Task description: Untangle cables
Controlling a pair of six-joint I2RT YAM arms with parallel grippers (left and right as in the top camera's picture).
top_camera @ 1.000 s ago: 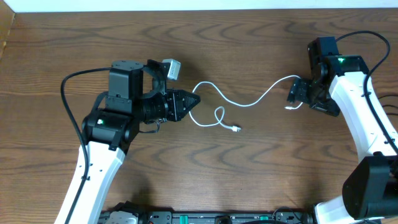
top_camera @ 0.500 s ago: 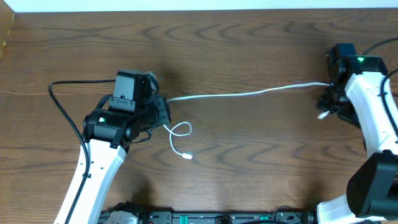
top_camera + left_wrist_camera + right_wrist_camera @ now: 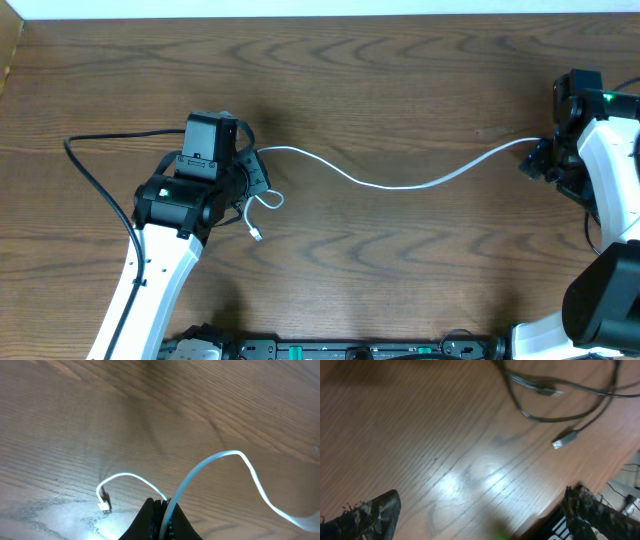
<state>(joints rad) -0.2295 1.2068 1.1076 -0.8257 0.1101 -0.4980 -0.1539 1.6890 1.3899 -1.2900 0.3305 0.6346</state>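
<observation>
The white cable (image 3: pixel 400 183) lies in a long shallow curve across the table. My left gripper (image 3: pixel 258 172) is shut on it near its left end. In the left wrist view the cable (image 3: pixel 210 462) rises from between the closed jaws (image 3: pixel 162 510), and a short tail curls to a small plug (image 3: pixel 104 506), which also shows in the overhead view (image 3: pixel 257 235). The cable's right end reaches my right gripper (image 3: pixel 540 160). In the right wrist view those fingers (image 3: pixel 480 505) are wide apart with nothing between them. A black cable (image 3: pixel 555 390) with a plug end (image 3: pixel 565 440) lies beyond them.
A thick black robot wire (image 3: pixel 100 185) loops out to the left of the left arm. The right arm stands at the table's right edge, and the edge shows in the right wrist view (image 3: pixel 620 467). The wooden table's white far border (image 3: pixel 320 8) runs along the top.
Both arms moved apart and drew the looped white cable out long. It was taut half a second ago and now sags in a curve. The right arm has moved further right.
</observation>
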